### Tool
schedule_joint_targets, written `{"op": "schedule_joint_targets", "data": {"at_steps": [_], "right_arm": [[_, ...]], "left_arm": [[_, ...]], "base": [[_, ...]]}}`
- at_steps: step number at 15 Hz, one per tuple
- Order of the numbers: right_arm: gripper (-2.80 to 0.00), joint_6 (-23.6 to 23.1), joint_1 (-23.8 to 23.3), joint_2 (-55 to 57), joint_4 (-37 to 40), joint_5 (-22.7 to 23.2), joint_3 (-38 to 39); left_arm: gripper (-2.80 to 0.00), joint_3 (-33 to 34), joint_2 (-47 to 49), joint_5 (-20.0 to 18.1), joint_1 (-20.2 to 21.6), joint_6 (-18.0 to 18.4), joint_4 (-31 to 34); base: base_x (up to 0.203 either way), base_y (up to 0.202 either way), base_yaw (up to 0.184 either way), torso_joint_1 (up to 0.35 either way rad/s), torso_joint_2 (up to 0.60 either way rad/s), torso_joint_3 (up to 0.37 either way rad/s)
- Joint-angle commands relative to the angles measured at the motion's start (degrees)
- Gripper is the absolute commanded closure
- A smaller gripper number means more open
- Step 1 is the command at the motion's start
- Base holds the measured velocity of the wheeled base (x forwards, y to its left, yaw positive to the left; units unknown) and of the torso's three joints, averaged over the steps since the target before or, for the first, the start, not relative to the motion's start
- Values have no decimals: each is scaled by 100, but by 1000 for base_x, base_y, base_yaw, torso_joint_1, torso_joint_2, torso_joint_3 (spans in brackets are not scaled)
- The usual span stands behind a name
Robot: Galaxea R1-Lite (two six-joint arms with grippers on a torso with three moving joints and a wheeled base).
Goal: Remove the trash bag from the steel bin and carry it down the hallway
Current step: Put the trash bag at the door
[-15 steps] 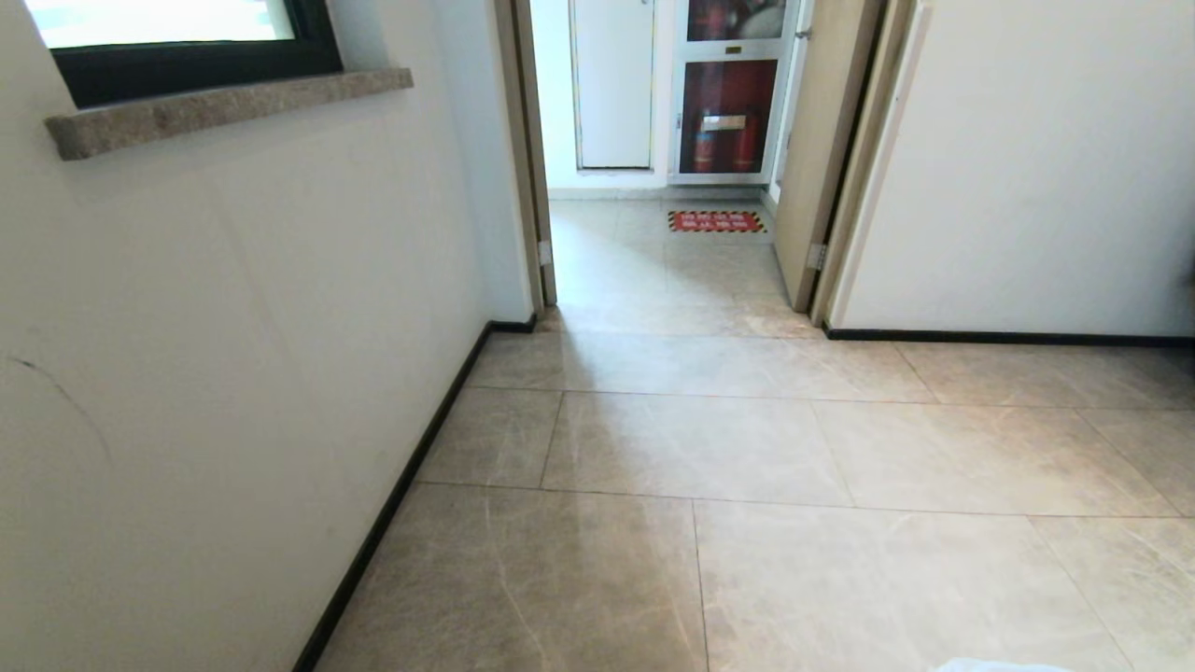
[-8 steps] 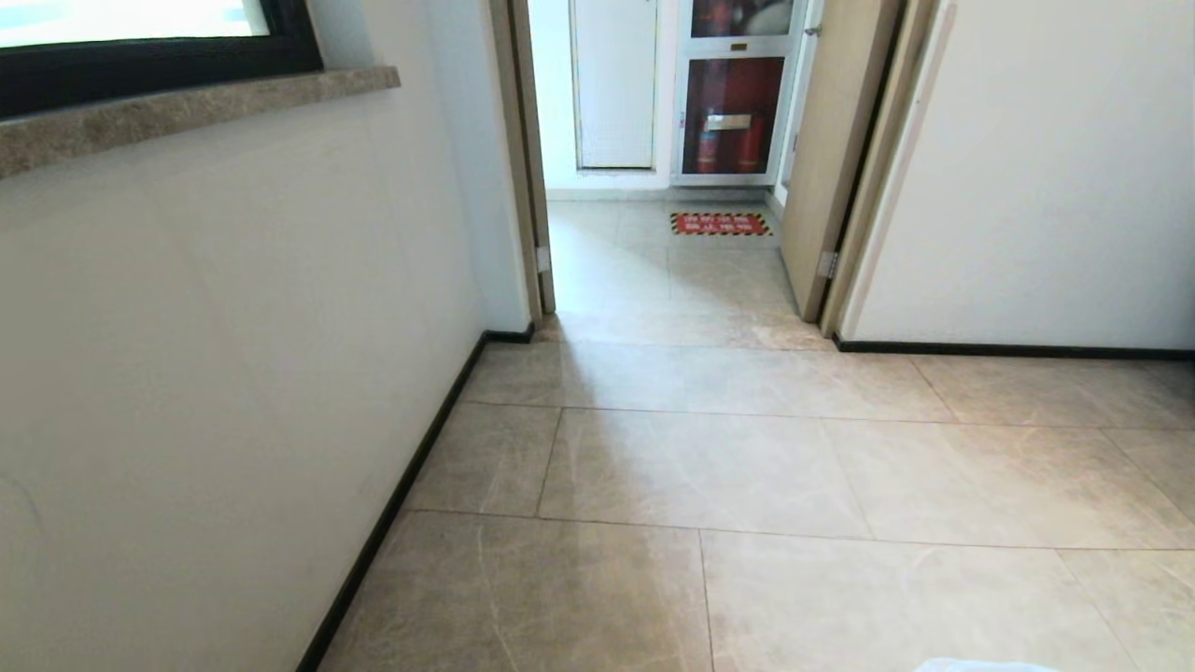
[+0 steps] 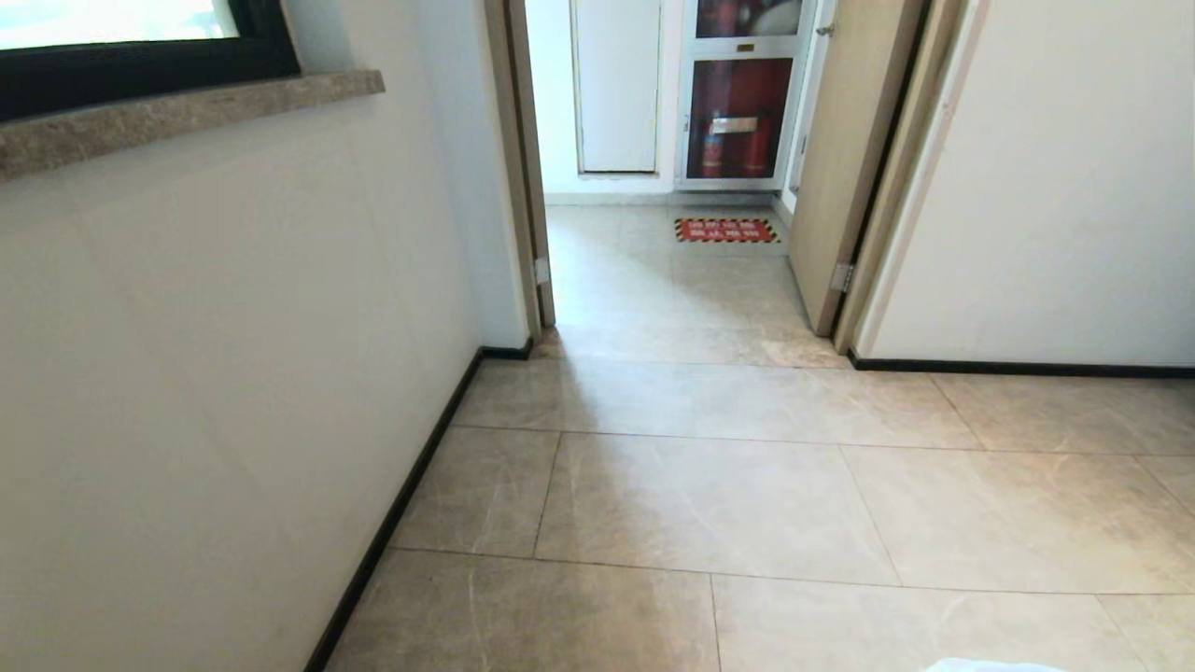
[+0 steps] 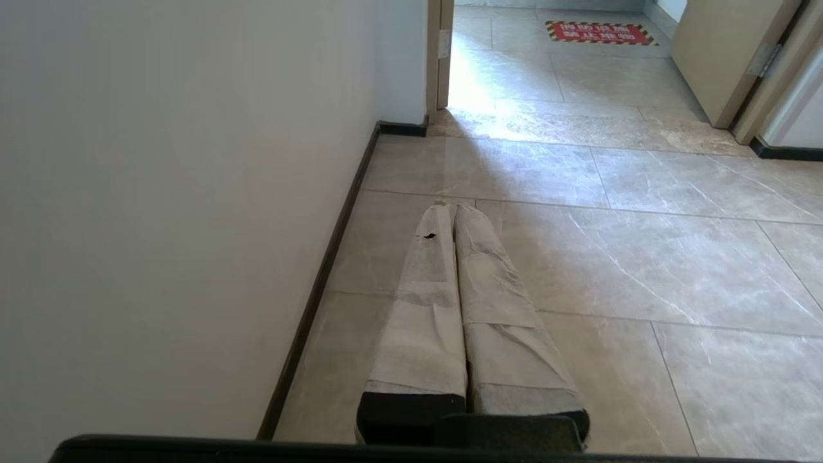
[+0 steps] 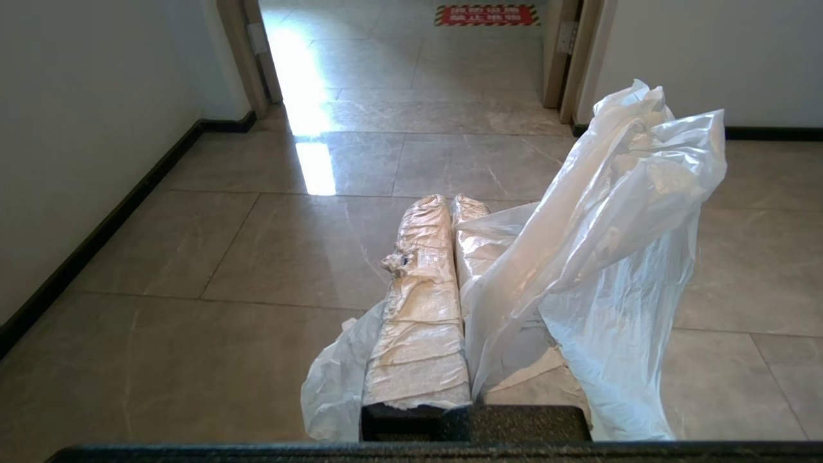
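Observation:
The white translucent trash bag (image 5: 617, 257) hangs crumpled from my right gripper (image 5: 452, 200), which is shut on it; a fold is pinched between the two wrapped fingers and the rest drapes over one side. A sliver of the bag (image 3: 994, 665) shows at the bottom edge of the head view. My left gripper (image 4: 453, 209) is shut with nothing in it, held low over the floor beside the left wall. The hallway (image 3: 709, 485) of glossy beige tiles runs ahead of me. The steel bin is out of view.
A white wall with a stone window sill (image 3: 187, 107) and black skirting (image 3: 401, 504) lies close on the left. Ahead is a doorway (image 3: 672, 308) with its door (image 3: 845, 159) swung open, a red floor sign (image 3: 726, 230) and a fire cabinet (image 3: 742, 103) beyond. Another white wall (image 3: 1055, 187) is on the right.
The whole head view has shifted: the doorway and floor tiles have come nearer and the window sill has slid left, so the camera has moved forward. Both grippers keep their pose.

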Motion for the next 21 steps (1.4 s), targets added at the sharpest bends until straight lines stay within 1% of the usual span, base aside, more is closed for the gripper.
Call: {"op": "schedule_joint_targets", "data": {"at_steps": [1,21], "right_arm": [[0,1,0,9,-2,-2,0],[0,1,0,9,-2,-2,0]], "left_arm": [[0,5,-2,-2,-2,-4,0],[0,-4,-2,-2,-2,-4,0]], "base": [[204,0,4,7,2,2],[194,0,2,2,1,3]]}}
